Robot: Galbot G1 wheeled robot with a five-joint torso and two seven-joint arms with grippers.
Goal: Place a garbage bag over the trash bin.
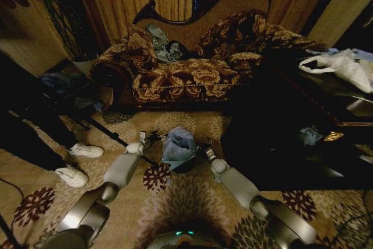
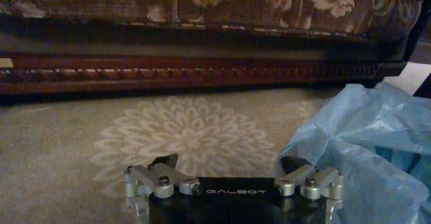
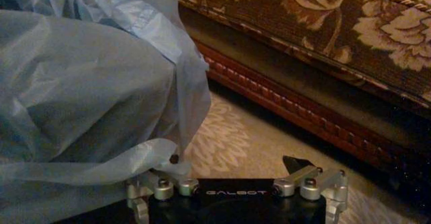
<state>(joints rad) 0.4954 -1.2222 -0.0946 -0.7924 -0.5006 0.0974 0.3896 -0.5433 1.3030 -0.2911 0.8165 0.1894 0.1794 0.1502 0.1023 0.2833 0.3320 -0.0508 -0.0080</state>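
on the patterned carpet before the sofa (image 1: 186, 80), the pale blue garbage bag (image 1: 178, 146) drapes over the trash bin between my left gripper (image 1: 152, 138) and right gripper (image 1: 204, 147), both spread wide, holding nothing.

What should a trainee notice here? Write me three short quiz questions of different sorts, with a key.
1. True or false: the left gripper is clamped on the garbage bag.
2. What stands behind the bag in the head view? A) patterned sofa B) fridge C) bookshelf
3. Fill in: the right gripper has its jaws ____.

Key: 1 false, it is open beside the bag; 2 A; 3 open.
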